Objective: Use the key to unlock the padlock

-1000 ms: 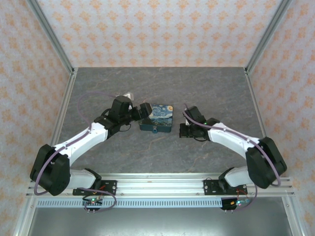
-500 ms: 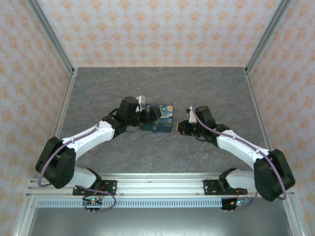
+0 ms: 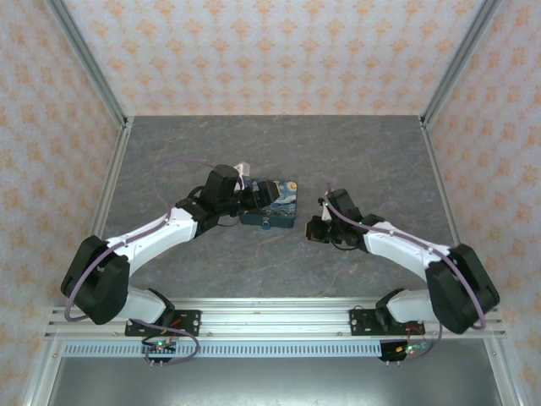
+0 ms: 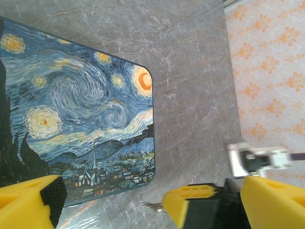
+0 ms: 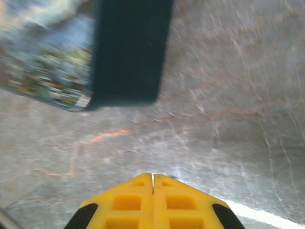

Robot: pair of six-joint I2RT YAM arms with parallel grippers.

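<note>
Moved over the past second: the left claw (image 3: 256, 195) has pushed toward 3 o'clock and come over the box (image 3: 272, 201). The right claw (image 3: 314, 228) has dropped toward 6 o'clock, away from it. We see no shift in the box itself.

Box: lies flat, printed face up, about the middle of the table (image 3: 363, 152). It is a flat box, dark blue with yellow-white swirls. A small round knob (image 3: 265, 225) sticks out at its 6 o'clock edge; we cannot tell what it is.

Left claw: at the box's 9 o'clock end, spread wide. Seen from the left wrist, the claw (image 4: 109, 201) straddles one end of the box (image 4: 81, 109). One yellow finger (image 4: 28, 200) overlaps a corner of the print. The other (image 4: 190, 205) stands just off the long edge, over bare stone. We cannot tell whether either finger touches the box. A thin metal tip (image 4: 151, 206) shows just beside the second finger, too small to identify.

Right claw: at about 4 o'clock from the box, apart from it, low over the table. Seen from the right wrist, the claw (image 5: 152, 177) has its yellow fingers pressed together, tip to tip. The box (image 5: 124, 52) is blurred at 11 o'clock in that view, apart from the fingertips.

Surroundings: grey marbled table, orange-patterned wallpaper (image 3: 270, 51) on three sides, metal rail (image 3: 279, 326) at 6 o'clock carrying both arm bases.
</note>
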